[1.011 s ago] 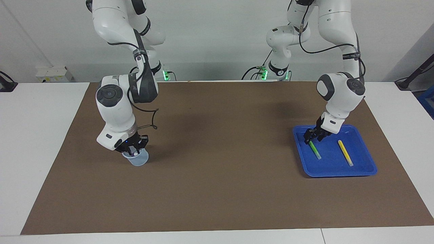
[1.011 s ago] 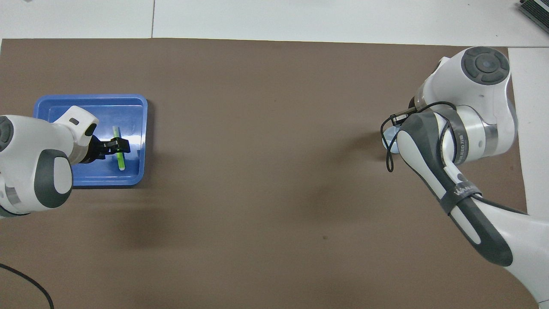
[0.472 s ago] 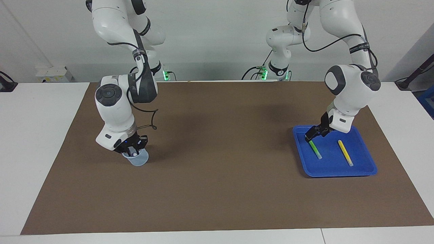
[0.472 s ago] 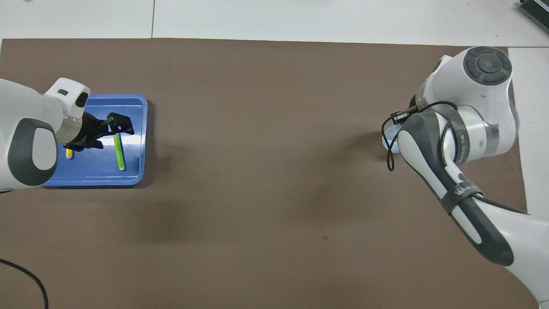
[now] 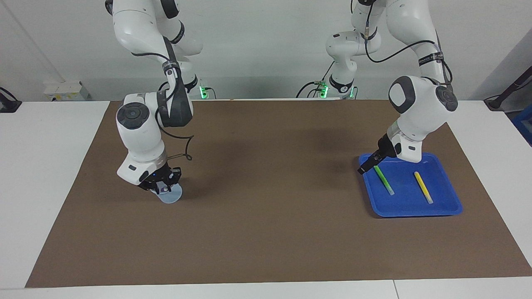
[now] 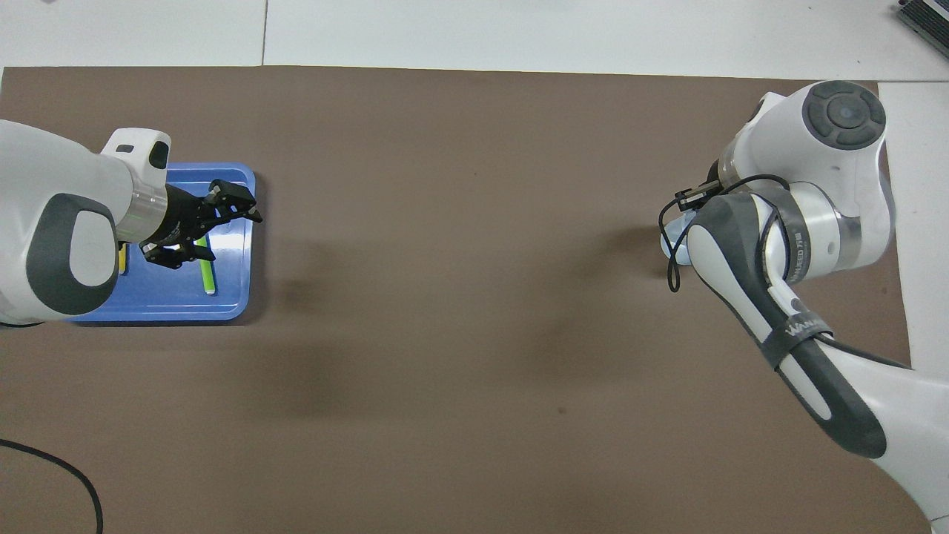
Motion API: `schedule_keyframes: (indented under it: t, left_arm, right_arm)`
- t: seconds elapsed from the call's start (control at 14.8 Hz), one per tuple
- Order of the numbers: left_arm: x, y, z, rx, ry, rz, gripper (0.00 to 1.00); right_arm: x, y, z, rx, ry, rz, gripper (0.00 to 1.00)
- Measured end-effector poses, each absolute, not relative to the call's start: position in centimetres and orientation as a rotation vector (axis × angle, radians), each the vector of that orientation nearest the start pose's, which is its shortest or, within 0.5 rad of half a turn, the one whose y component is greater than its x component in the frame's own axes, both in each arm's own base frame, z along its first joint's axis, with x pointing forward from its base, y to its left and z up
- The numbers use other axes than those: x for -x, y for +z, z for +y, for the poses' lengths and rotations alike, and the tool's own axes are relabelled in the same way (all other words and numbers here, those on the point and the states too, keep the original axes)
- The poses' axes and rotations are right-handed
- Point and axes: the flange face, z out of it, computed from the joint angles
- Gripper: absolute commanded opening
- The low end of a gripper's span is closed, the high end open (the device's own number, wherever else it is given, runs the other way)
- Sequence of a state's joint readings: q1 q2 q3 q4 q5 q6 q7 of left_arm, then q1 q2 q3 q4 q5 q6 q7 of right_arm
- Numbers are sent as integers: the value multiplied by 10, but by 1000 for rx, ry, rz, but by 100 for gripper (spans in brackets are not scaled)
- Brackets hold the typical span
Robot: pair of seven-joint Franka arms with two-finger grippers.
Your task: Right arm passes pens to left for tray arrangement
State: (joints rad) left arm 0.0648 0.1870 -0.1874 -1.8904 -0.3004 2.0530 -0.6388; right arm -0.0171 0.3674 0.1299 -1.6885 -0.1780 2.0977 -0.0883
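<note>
While the left gripper hangs wide and empty over the blue tray rim | green pen, yellow pen lie inside | right gripper at clear cup — grip unclear | next: lift, pass across.

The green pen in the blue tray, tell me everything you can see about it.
The green pen is a slim, bright green marker that looks like plastic, with a whitish cap at the end farther from the robots. It lies flat on the floor of the blue tray, roughly parallel to the yellow pen and apart from it, toward the middle of the table. Nothing grips it: the left tool hangs open over the tray's rim near the pen's green end.
</note>
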Motion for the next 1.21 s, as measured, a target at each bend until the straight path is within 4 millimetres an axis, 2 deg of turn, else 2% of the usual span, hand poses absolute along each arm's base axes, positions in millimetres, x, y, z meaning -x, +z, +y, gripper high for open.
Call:
schedule_keyframes:
  t: [0.2,0.34,0.47,0.88,1.08,1.21]
  left_arm:
    - [-588,412,-125,3143,297,-1270,100]
    - [-584,413,-144,3099,320,-1343,100]
    - [-582,414,-148,3079,329,-1377,100]
    - [-575,417,-157,3063,367,-1367,100]
    - [-575,418,-158,3064,367,-1366,100]
    - [-575,418,-158,3066,364,-1365,100]
  right_arm:
    - [-660,392,58,3217,-96,-451,41]
    - [-660,392,58,3217,-97,-451,35]
    - [-660,391,58,3217,-94,-451,29]
    - [-660,389,58,3216,-88,-451,21]
    - [-660,389,57,3217,-88,-448,10]
    - [-660,389,56,3215,-87,-462,7]
